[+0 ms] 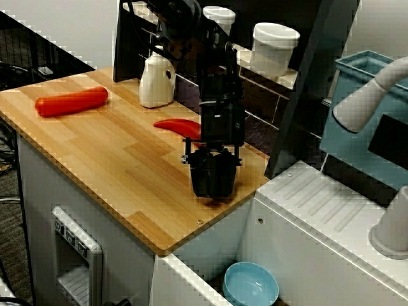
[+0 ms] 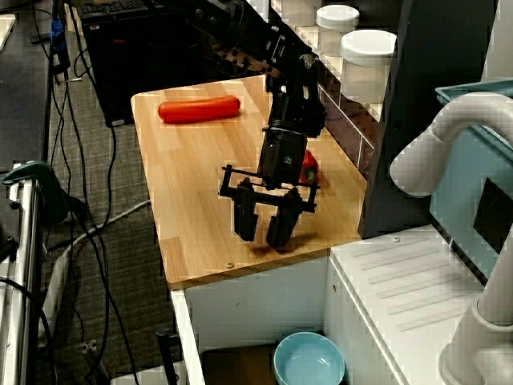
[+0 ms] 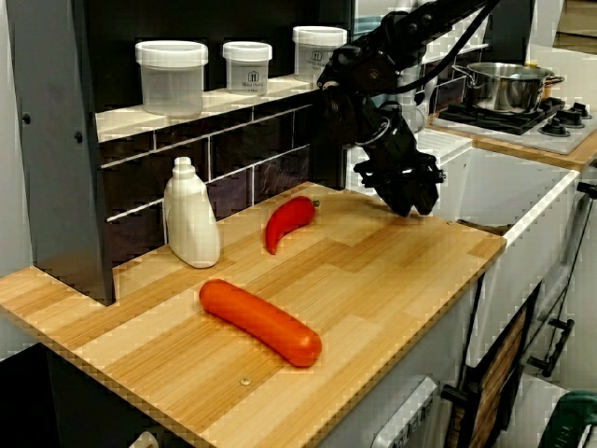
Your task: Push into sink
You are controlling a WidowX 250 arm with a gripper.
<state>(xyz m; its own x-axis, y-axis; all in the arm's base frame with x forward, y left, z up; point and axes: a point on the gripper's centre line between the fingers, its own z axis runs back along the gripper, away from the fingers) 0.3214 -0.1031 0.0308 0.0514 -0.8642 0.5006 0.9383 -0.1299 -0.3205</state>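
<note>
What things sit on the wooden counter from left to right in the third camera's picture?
White bottle → orange sausage → red pepper → gripper, near the counter's right end.

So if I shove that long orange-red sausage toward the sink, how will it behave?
The sausage looks round and smooth, so it will probably roll or spin on the wooden counter rather than slide straight. It seems rigid, likely light plastic.

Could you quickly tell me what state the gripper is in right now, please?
Gripper: open, holding nothing, fingers pointing down just above the wooden counter near the edge by the sink.
</note>
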